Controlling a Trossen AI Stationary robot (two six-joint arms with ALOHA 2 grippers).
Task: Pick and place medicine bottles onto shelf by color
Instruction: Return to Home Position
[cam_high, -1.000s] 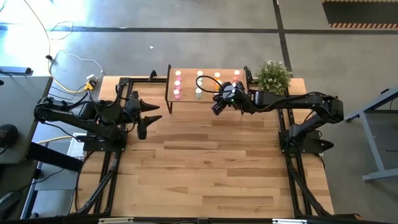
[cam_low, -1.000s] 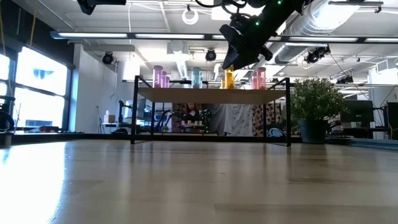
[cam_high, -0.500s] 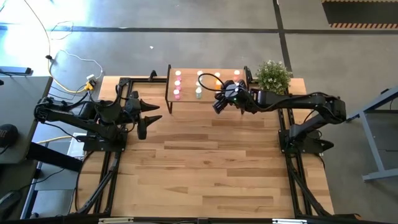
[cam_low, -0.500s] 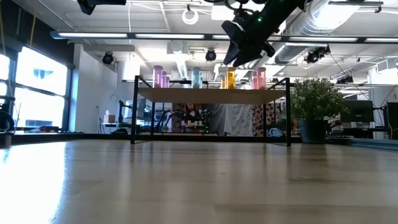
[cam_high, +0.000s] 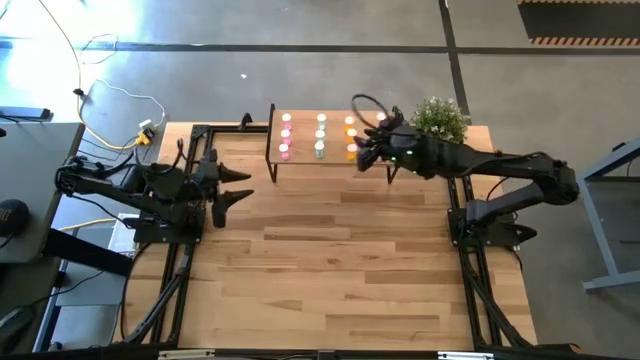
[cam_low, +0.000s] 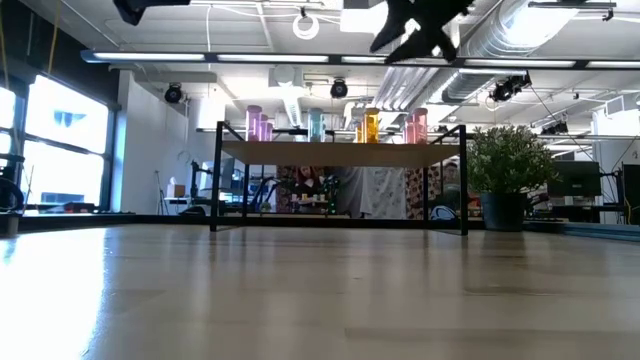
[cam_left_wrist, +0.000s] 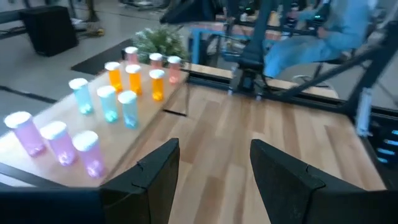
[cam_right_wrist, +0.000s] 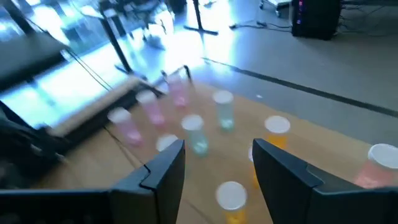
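right gripper (cam_high: 363, 153) hovers over the shelf (cam_high: 302, 135), fingers apart, empty since bottles (cam_high: 320, 148) stand colour-sorted there; left gripper (cam_high: 240, 185) waits beside it, fingers likewise apart.

A small potted plant (cam_high: 438, 122) stands at the table's (cam_high: 330, 270) far right corner. Loose cables (cam_high: 115, 100) lie on the grey floor (cam_high: 300, 25) just beyond the table's far left corner.

Shelf (cam_high: 303, 138), medicine bottles (cam_high: 286, 135) grouped by colour
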